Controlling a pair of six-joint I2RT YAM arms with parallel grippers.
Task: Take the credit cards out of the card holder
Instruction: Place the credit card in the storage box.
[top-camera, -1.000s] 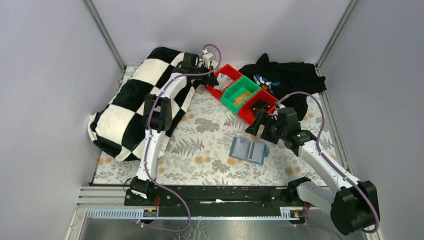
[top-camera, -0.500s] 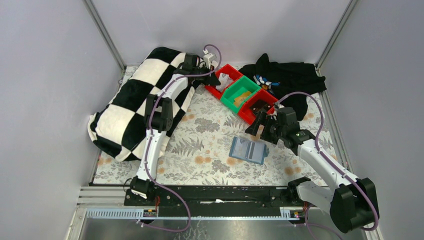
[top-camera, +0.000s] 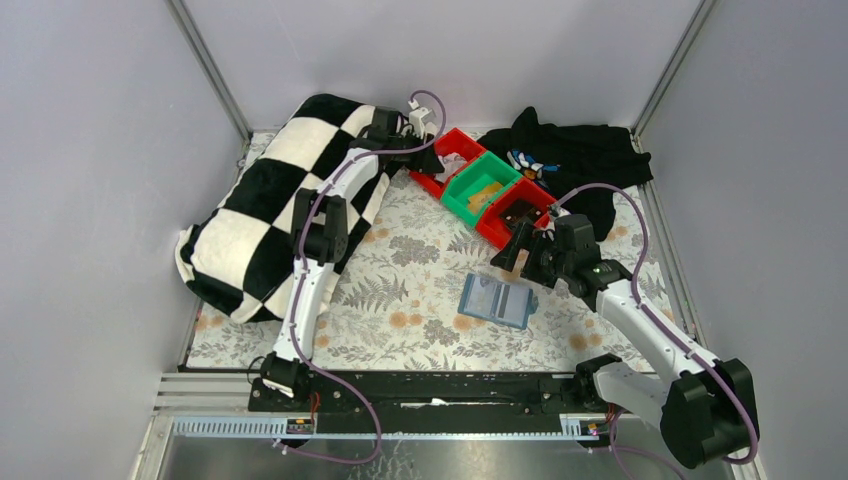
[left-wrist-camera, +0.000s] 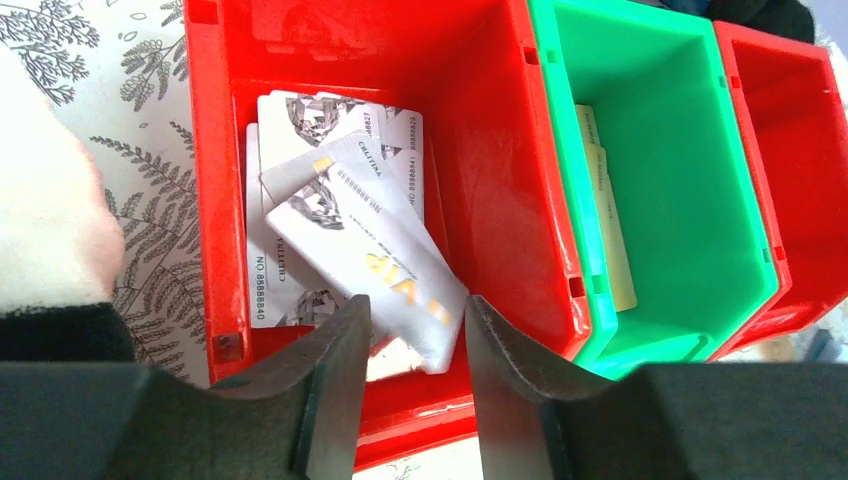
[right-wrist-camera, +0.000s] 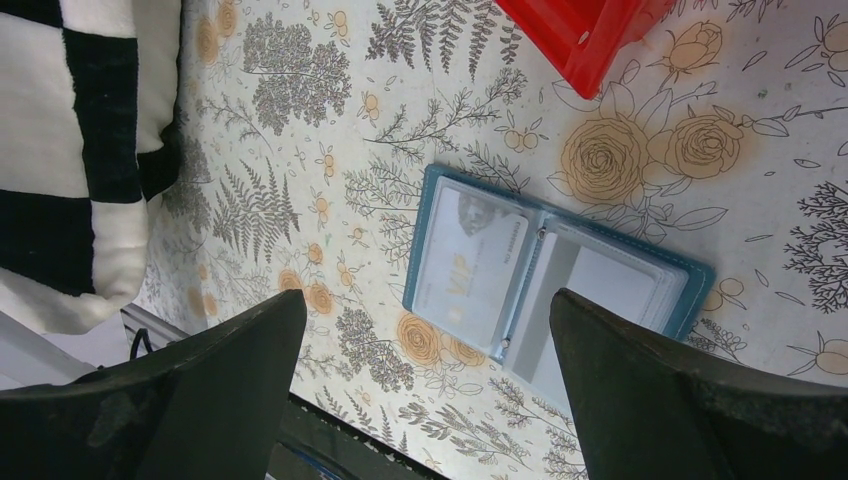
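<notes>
The teal card holder (top-camera: 497, 300) lies open on the flowered cloth, and in the right wrist view (right-wrist-camera: 545, 270) a pale VIP credit card (right-wrist-camera: 465, 265) sits in its left pocket. My right gripper (top-camera: 518, 248) (right-wrist-camera: 428, 300) hangs wide open and empty above it. My left gripper (top-camera: 428, 152) (left-wrist-camera: 417, 310) is open over the left red bin (left-wrist-camera: 210, 200). Several pale credit cards (left-wrist-camera: 340, 170) lie in that bin. The top one, a VIP card (left-wrist-camera: 370, 240), leans with its near end between my fingers, not pinched.
A green bin (top-camera: 480, 190) with yellowish cards and a second red bin (top-camera: 515, 215) stand in a diagonal row with the left red bin. A black-and-white checkered blanket (top-camera: 270, 200) lies at the left. Black cloth (top-camera: 570, 155) lies at the back right.
My left gripper has stayed over the left red bin, with the white card still seen beside it. The right arm and the holder have barely moved.
</notes>
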